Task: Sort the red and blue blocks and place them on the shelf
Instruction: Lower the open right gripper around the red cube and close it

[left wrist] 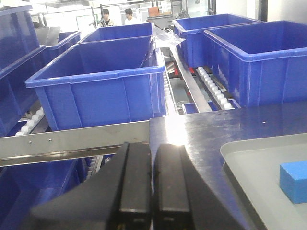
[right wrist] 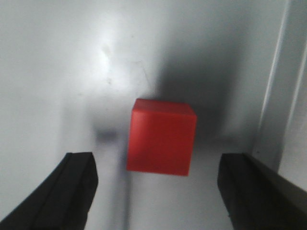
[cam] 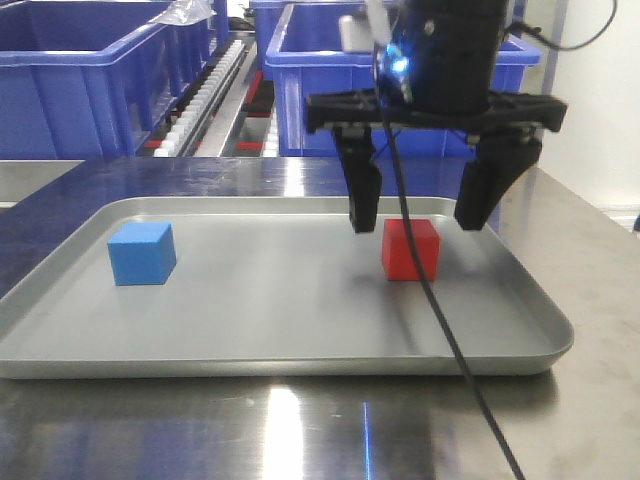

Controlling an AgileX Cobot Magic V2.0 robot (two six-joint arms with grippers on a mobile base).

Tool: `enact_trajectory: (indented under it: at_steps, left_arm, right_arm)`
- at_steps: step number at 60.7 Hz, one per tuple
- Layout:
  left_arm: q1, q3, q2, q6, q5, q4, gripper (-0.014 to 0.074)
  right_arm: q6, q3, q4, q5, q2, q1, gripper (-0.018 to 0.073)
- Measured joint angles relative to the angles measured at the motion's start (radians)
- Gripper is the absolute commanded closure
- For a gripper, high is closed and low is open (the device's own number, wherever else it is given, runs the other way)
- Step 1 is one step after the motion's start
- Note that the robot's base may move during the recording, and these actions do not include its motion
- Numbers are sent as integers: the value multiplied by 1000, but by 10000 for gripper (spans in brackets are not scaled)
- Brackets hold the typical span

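The red block [cam: 410, 248] [right wrist: 161, 136] rests on the right part of the grey tray [cam: 280, 320]. My right gripper [cam: 418, 222] [right wrist: 157, 189] hangs open just above it, one finger on each side, touching nothing. The blue block [cam: 142, 252] [left wrist: 293, 181] sits on the tray's left part. My left gripper [left wrist: 152, 179] is shut and empty, off the tray's left side, facing the shelf [left wrist: 72, 141] with its steel front rail. The left gripper does not show in the front view.
Large blue bins [left wrist: 100, 91] [cam: 90, 75] fill the shelf on roller tracks [cam: 205, 95] behind the steel tabletop [cam: 300, 430]. A black cable [cam: 440, 320] hangs from the right arm across the tray. Two people [left wrist: 115, 17] stand far behind.
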Motion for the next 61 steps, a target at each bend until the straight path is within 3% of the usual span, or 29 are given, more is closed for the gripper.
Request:
enact_trajectory:
  at_steps: [61]
  left_arm:
    - [0,0,0,0,0,0,472]
  right_arm:
    - [45,-1,-5,-57,63,-11,-64]
